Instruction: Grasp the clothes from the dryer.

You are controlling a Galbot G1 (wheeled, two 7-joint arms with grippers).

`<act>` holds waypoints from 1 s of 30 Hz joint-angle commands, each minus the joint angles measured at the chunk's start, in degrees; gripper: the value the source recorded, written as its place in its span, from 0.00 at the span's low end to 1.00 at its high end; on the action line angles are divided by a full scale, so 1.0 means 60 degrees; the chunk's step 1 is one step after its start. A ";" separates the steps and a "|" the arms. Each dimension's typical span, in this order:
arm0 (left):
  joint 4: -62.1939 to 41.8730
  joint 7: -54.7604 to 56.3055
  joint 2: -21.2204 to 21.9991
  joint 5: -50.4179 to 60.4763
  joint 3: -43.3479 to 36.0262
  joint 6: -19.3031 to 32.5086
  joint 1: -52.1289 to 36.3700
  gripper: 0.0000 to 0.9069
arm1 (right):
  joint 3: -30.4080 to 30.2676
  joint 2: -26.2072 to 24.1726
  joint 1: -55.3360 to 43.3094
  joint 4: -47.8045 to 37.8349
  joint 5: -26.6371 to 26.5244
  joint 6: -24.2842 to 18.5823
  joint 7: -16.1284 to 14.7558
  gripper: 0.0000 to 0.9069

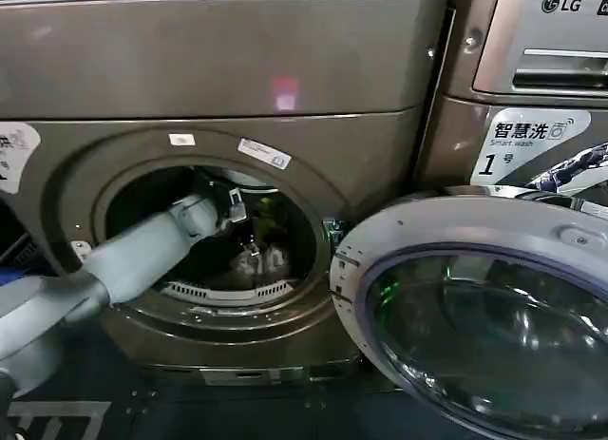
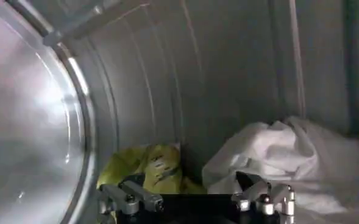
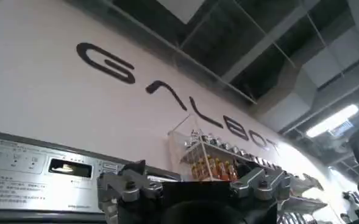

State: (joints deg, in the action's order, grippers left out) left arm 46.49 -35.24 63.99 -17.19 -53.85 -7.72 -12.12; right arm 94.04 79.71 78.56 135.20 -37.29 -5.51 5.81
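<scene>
Two cloths, white (image 2: pixel 277 152) & yellow-green (image 2: pixel 149 167), in dryer (image 1: pixel 85 164) drum; left gripper (image 2: pixel 197 201) wide, empty.

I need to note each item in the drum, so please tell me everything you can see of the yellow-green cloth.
The yellow-green cloth is a small piece of soft, bright fabric, crumpled into a low heap. It lies on the floor of the dryer's drum, near the shiny back wall, beside the bigger white cloth; whether the two touch cannot be told. A small label or patch shows on its top. The open left gripper hovers just in front of it, with one finger overlapping its edge, not gripping it.
</scene>
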 commanded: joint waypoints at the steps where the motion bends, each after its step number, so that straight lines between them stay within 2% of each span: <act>1: -0.0134 0.0003 0.0044 0.0018 0.0003 0.0035 -0.0023 1.00 | -0.0007 0.0014 -0.0002 0.0004 -0.0006 -0.0006 0.0001 1.00; 19: -0.0211 0.0040 -0.0368 0.0109 0.0227 0.0118 0.0115 1.00 | -0.0082 0.0091 -0.0007 0.0161 0.0002 0.0016 0.0003 1.00; 30: -0.0183 0.0103 -0.0318 -0.0031 0.0482 0.0080 0.0082 1.00 | -0.0219 0.0150 -0.0003 0.0329 0.0026 0.0047 0.0012 1.00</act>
State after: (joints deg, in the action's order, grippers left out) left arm 45.20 -34.60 61.88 -16.70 -51.57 -6.95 -11.28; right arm 93.21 80.48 78.60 136.72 -37.24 -5.32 5.85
